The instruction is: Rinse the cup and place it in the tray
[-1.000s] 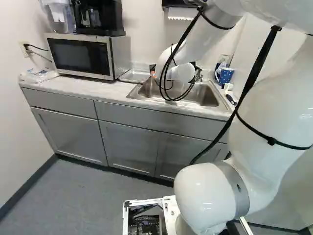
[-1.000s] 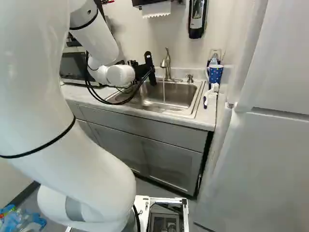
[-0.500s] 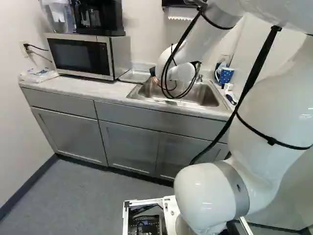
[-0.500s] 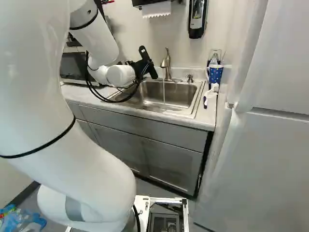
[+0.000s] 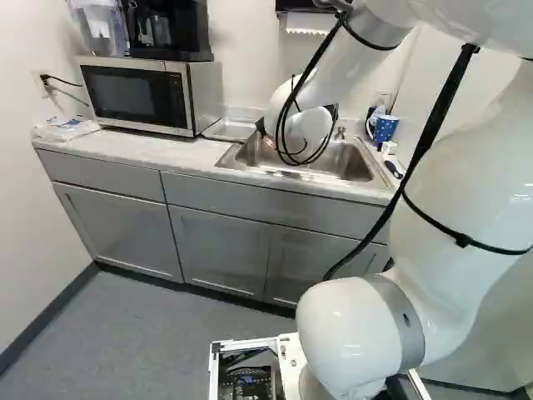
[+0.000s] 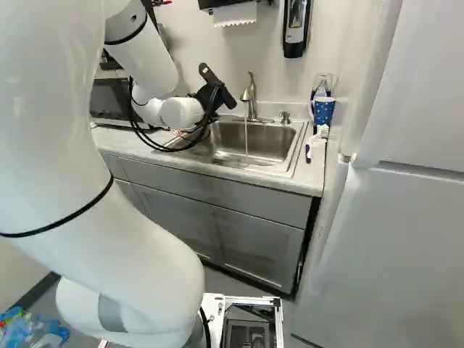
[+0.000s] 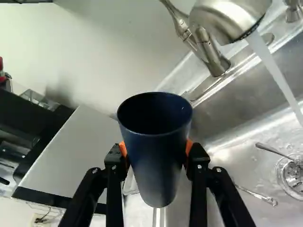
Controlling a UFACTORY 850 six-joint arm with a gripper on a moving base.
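Pale counter (image 5: 137,148) with inset sink (image 6: 270,148), microwave (image 5: 133,93), tray (image 5: 226,130), plastic bag (image 5: 65,128), dotted blue cup (image 6: 324,111), brush (image 6: 321,133).

Counter (image 5: 179,151): under microwave, tray and sink
Microwave (image 5: 133,93): left of the tray and sink in the left base view
Coffee maker (image 5: 173,29): on the microwave, right of the pitcher (image 5: 102,27)
Tray (image 5: 231,128): between microwave and sink
Faucet (image 6: 251,94): behind the sink (image 6: 261,146)
Utensils (image 7: 269,148): 2, in the sink
Mug (image 6: 324,111): right of the sink, behind the brush (image 6: 322,132)
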